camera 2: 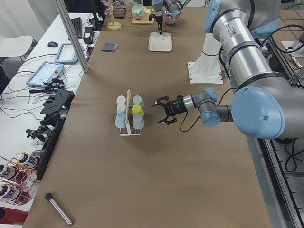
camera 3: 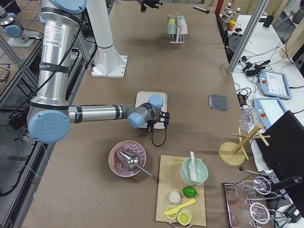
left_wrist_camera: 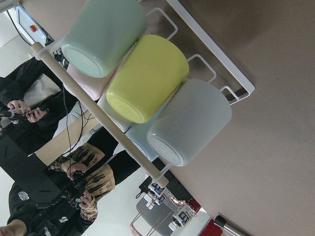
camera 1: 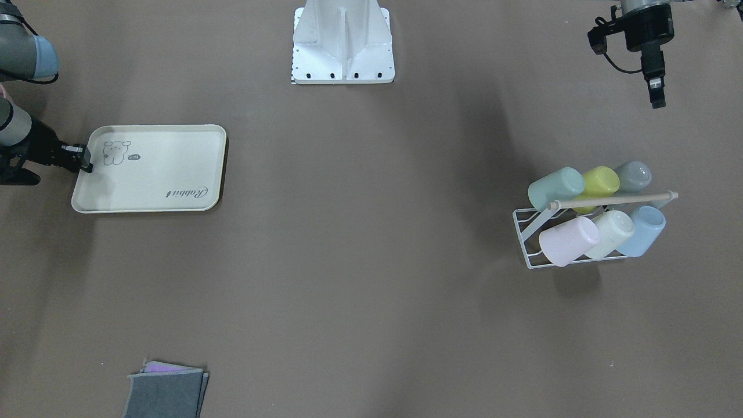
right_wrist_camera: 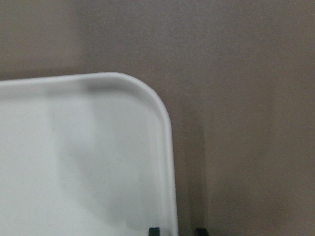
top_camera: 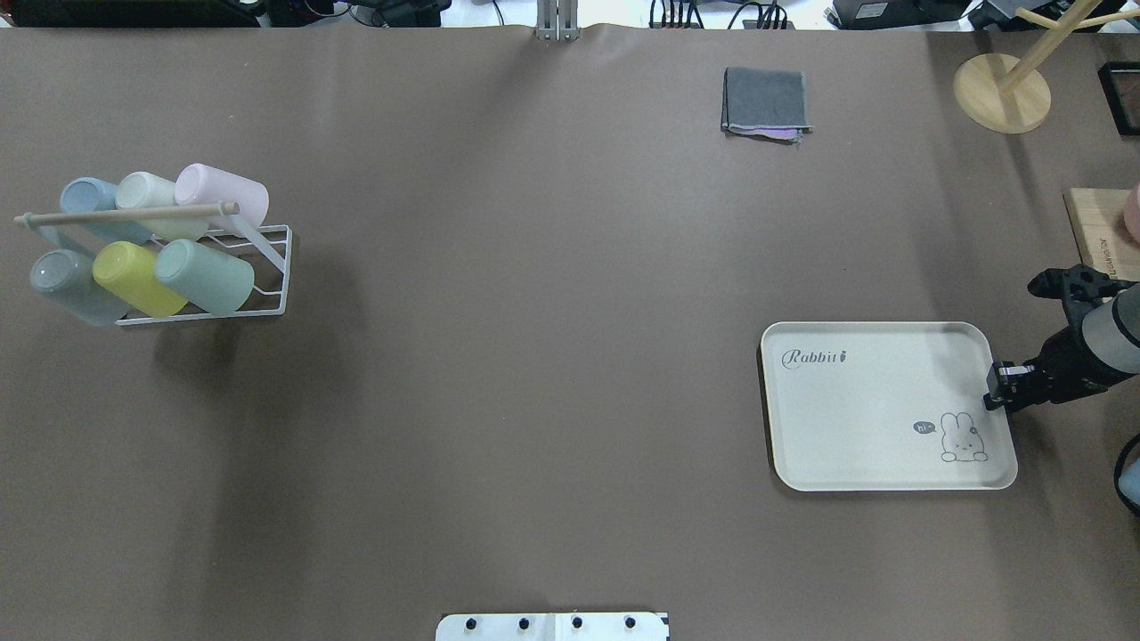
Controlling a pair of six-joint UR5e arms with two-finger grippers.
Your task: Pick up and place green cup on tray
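Note:
The green cup (camera 1: 556,187) lies on its side in a white wire rack (camera 1: 525,244), in the row nearer the robot, next to a yellow-green cup (camera 1: 601,181) and a grey cup (camera 1: 634,176). It also shows in the overhead view (top_camera: 205,274) and the left wrist view (left_wrist_camera: 103,37). My left gripper (camera 1: 657,96) hovers apart from the rack on the robot's side, open and empty. The cream tray (top_camera: 855,418) lies flat on the right side of the table. My right gripper (top_camera: 991,396) is closing on the tray's rim (right_wrist_camera: 170,147).
Pink, white and blue cups (camera 1: 569,241) fill the rack's other row under a wooden handle bar (camera 1: 615,199). A folded grey cloth (top_camera: 766,100) lies at the table's far edge. A wooden stand (top_camera: 1002,89) and a cutting board (top_camera: 1100,231) sit beyond the tray.

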